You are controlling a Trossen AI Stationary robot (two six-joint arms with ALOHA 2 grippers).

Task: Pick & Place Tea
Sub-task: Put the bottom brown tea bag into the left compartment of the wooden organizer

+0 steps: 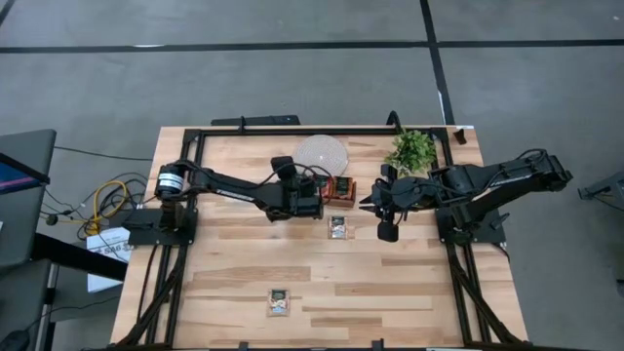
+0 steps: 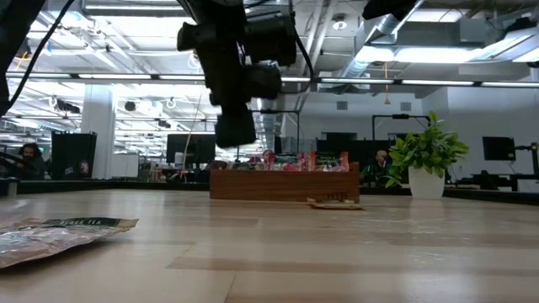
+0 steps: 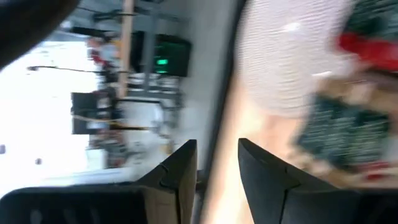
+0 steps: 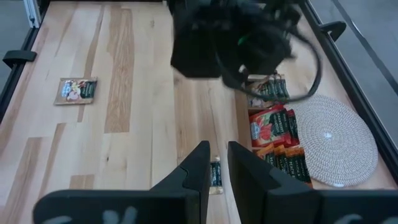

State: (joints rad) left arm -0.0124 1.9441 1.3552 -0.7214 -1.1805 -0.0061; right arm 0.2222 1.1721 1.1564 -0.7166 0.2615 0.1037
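Note:
The brown wooden tray (image 1: 340, 189) stands mid-table with red tea sachets (image 4: 267, 127) upright in it. One sachet (image 1: 338, 227) lies flat on the table just in front of the tray, also in the low view (image 2: 335, 203). Another pale sachet (image 1: 279, 302) lies flat near the table's near edge. My left gripper (image 3: 217, 146) hovers above the left end of the tray, open and empty. My right gripper (image 4: 217, 146) hovers right of the loose sachet (image 4: 215, 172), its fingers a narrow gap apart with nothing between them.
A round woven mat (image 1: 322, 151) lies behind the tray, and a potted plant (image 1: 411, 150) stands at the far right. Black frame rails (image 1: 292, 130) run along the table's edges. The near half of the table holds only the one pale sachet (image 2: 59, 233).

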